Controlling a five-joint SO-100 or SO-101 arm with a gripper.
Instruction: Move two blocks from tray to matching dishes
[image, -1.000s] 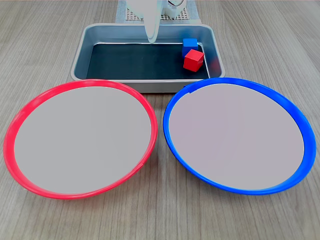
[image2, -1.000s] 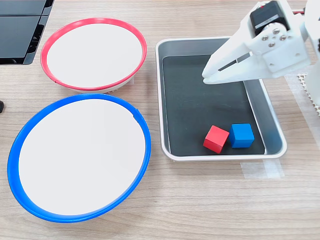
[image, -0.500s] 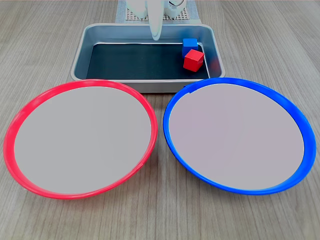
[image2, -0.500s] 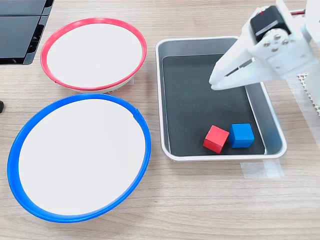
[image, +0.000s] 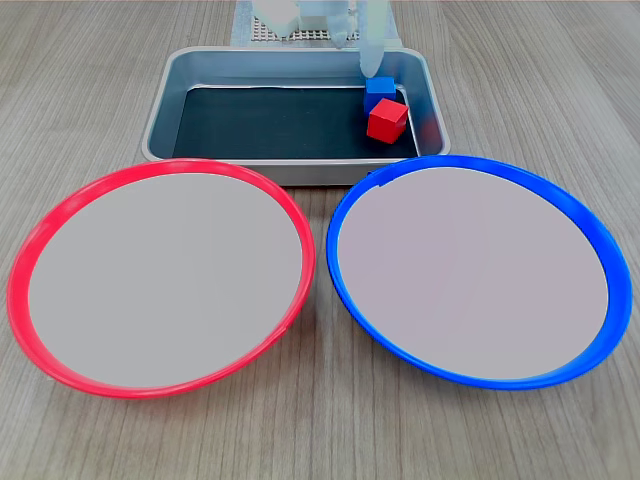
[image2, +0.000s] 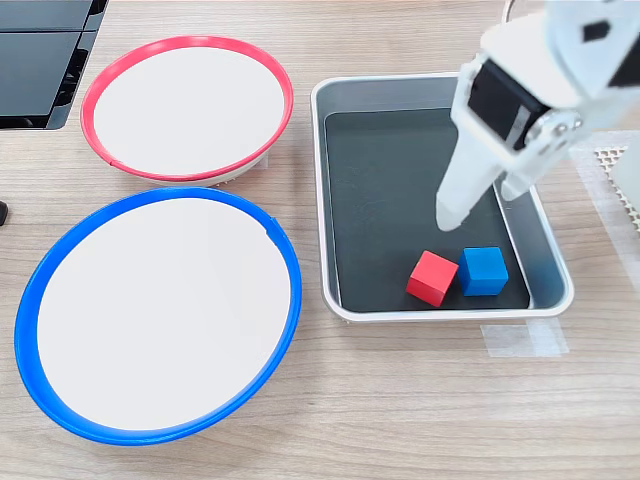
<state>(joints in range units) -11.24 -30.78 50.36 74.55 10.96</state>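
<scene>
The gripper (image2: 480, 205) has swung across the grey tray (image2: 325, 190) and tipped down, and now it hangs over the corner where both cubes sit, where a moment ago it pointed out over the bare black floor. In the second exterior view its two white fingers (image2: 455, 205) point down with a gap between them, so the claw is parted and carrying nothing. The tips hover above the blocks, not touching either.

The red block (image2: 433, 277) and blue block (image2: 484, 270) sit side by side in the tray, touching or very nearly so. In the first exterior view the white finger (image: 372, 45) stands just behind the blue block (image: 379, 90), with the red block (image: 387, 119) in front.

Both dishes, the red-rimmed dish (image2: 120, 70) and blue-rimmed dish (image2: 40, 280), lie empty. So nothing is delivered yet; this looks like the line-up for the first pick, likely the blue cube. With the neighbours this tight, a finger could nudge the red one.
</scene>
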